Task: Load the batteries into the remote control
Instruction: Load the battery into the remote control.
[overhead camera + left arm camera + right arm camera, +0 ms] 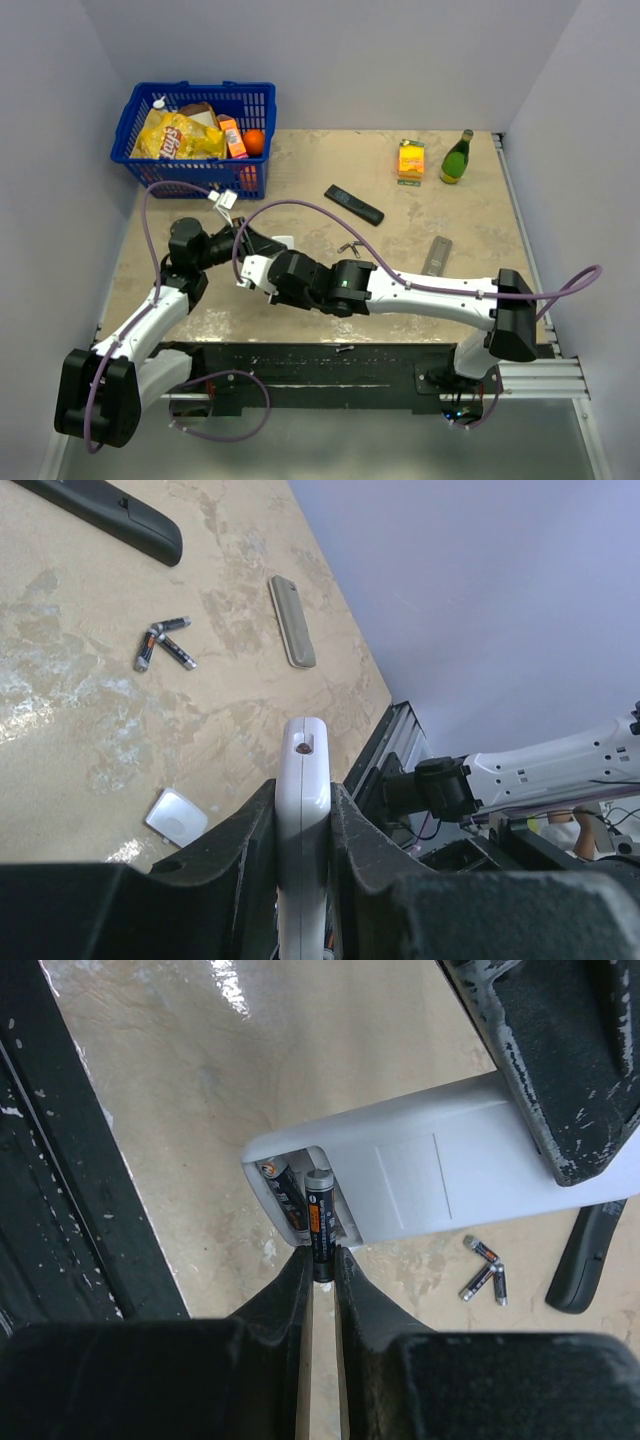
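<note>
My left gripper point(303, 820) is shut on a white remote control point(304, 780) and holds it edge-up above the table. In the right wrist view the remote's point(440, 1175) battery compartment is open, with one battery point(283, 1195) lying inside. My right gripper point(320, 1260) is shut on a second battery point(318, 1215), whose upper end sits in the compartment beside the first. Three loose batteries point(163, 646) lie on the table, also seen in the right wrist view point(485, 1270) and the top view point(349, 247). Both grippers meet left of centre point(262, 255).
The white battery cover point(176, 816) lies on the table below the remote. A black remote point(353, 204) and a grey remote point(437, 255) lie further out. A blue basket point(195, 135) of groceries stands back left. An orange box point(411, 160) and green bottle point(457, 158) stand at the back.
</note>
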